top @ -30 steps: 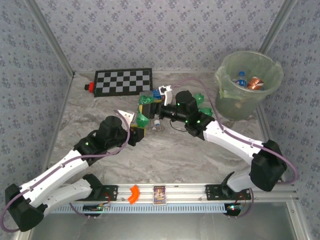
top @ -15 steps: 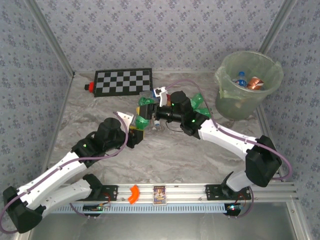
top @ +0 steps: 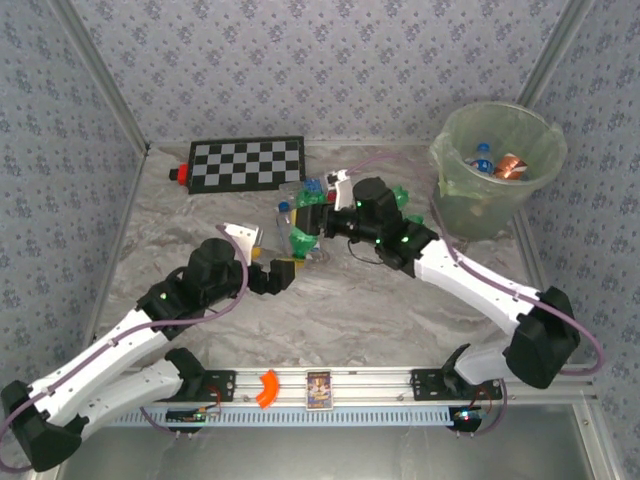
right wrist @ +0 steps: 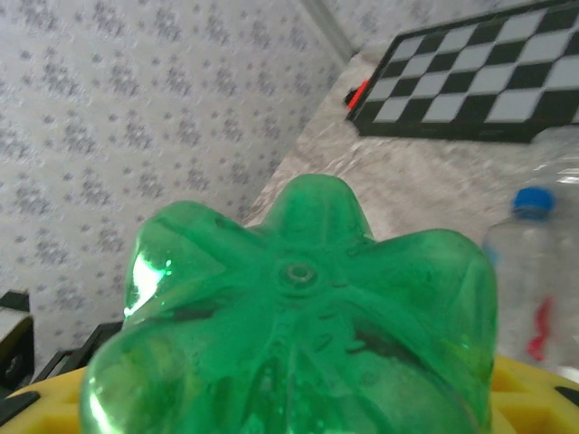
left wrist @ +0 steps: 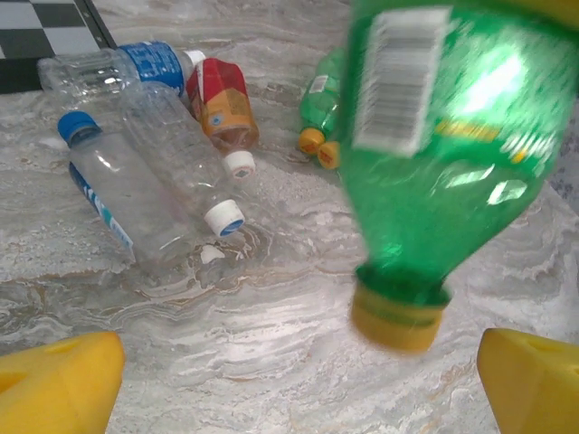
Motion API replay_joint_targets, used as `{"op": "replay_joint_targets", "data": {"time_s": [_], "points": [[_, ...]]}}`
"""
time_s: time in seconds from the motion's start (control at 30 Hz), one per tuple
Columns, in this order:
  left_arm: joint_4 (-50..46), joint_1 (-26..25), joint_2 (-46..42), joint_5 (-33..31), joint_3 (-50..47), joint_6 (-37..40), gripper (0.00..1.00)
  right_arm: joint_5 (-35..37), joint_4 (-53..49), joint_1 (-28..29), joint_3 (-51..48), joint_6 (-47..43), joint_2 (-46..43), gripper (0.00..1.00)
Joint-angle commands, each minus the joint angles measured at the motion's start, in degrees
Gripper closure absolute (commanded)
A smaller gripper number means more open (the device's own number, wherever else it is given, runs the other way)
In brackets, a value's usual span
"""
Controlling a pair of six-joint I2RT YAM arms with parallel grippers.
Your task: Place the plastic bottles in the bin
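I have the green bottle [left wrist: 425,172] cap-down over the middle of the surface [top: 350,315], right hand [top: 312,226] clamped near its base, left hand [left wrist: 298,375] spread apart at its 7 o'clock; I judge it light, thin-walled, slick, so best held round the body; bin [top: 497,165] at 2 o'clock.

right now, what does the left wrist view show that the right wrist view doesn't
Left wrist: the green bottle's yellow cap pointing down, the open left gripper, an orange-brown bottle and more green bottles lying on the table. Right wrist: that bottle's base close up, held in the right gripper, the patterned wall, a red block. Both: the green bottle, the checkerboard, a clear bottle with a blue cap.
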Motion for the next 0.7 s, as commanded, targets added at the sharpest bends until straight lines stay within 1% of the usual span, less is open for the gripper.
{"op": "replay_joint_targets", "data": {"time_s": [0.0,0.03,0.23,0.4,0.53,0.6,0.67], "points": [[0.63,-0.37,-2.17,-2.53,-1.06,-1.88,0.0,4.34,-8.48,-2.99,3.27,-3.75,-4.81,0.45],[0.81,-0.37,-2.63,-2.7,-1.36,-2.18,0.0,5.15,-9.92,-4.19,5.4,-4.01,-5.54,0.46],[2.63,-0.37,-5.19,-2.56,-3.38,-3.26,0.0,8.85,-18.96,-14.03,9.6,-4.73,-10.02,0.48],[4.04,-0.4,-7.34,-2.48,-5.5,-3.26,0.0,10.45,-24.39,-23.79,15.33,-4.6,-11.83,0.48],[5.94,-0.42,-10.04,-1.3,-7.69,-4.5,0.0,14.05,-26.32,-31.82,19.63,-4.08,-12.51,0.47],[6.91,-0.36,-11.33,-0.17,-8.88,-5.18,0.0,15.86,-27.14,-36.28,21.47,-2.08,-12.26,0.49],[6.62,-0.44,-12.39,-0.09,-9.41,-5.68,0.0,17.49,-27.6,-39.5,23.16,-0.8,-11.44,0.49]]}}
